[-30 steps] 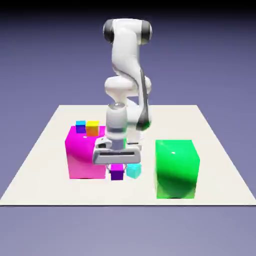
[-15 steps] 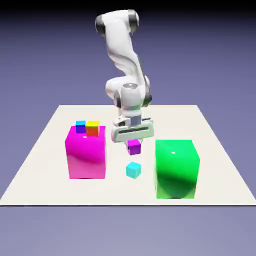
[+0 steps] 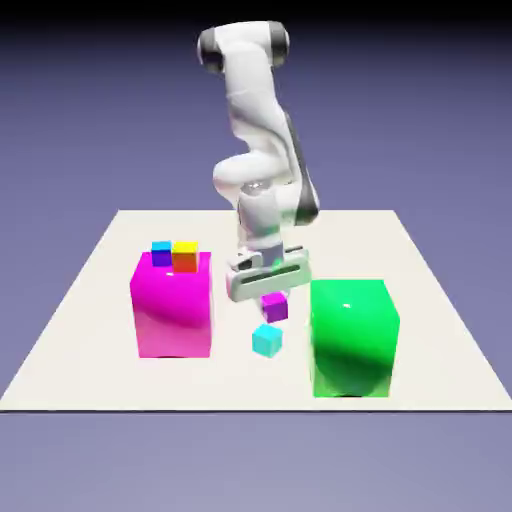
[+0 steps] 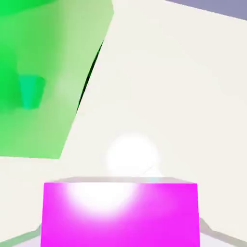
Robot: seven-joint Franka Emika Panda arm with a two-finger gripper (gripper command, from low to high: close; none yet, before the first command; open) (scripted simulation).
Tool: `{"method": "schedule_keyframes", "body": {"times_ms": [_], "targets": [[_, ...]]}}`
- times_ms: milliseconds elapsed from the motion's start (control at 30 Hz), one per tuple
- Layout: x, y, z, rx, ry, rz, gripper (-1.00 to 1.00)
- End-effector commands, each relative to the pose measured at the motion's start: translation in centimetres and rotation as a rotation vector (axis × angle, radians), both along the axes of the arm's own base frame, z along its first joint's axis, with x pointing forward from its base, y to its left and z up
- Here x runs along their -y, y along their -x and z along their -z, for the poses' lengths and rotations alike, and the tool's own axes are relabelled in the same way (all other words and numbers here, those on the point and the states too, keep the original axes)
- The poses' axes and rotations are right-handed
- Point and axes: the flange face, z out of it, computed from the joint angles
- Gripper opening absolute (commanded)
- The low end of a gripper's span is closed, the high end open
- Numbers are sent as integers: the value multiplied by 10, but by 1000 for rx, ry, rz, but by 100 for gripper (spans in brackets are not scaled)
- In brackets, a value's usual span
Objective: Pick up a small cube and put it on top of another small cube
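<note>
- Hand view: gripper [image 4: 120, 239] clamps small magenta cube [image 4: 120, 214], fingertips mostly hidden behind it.
- Exterior view: held cube [image 3: 274, 306] hangs above small cyan cube [image 3: 267, 341], at its 12 o'clock.
- Large green cube [image 4: 43, 72] cut off at frame edge.

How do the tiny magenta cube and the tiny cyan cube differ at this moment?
The tiny magenta cube hangs off the table, clamped in the gripper; the tiny cyan cube rests free on the table. The magenta one sits higher, slightly toward the exterior view's right of the cyan one. They look alike in size.
</note>
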Motion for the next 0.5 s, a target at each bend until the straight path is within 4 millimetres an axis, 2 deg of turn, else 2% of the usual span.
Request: {"method": "schedule_keyframes", "body": {"times_ms": [0,467], "targets": [[0,0,2,1,-1,0,-100],[3,4,29,27,49,12,-100]]}}
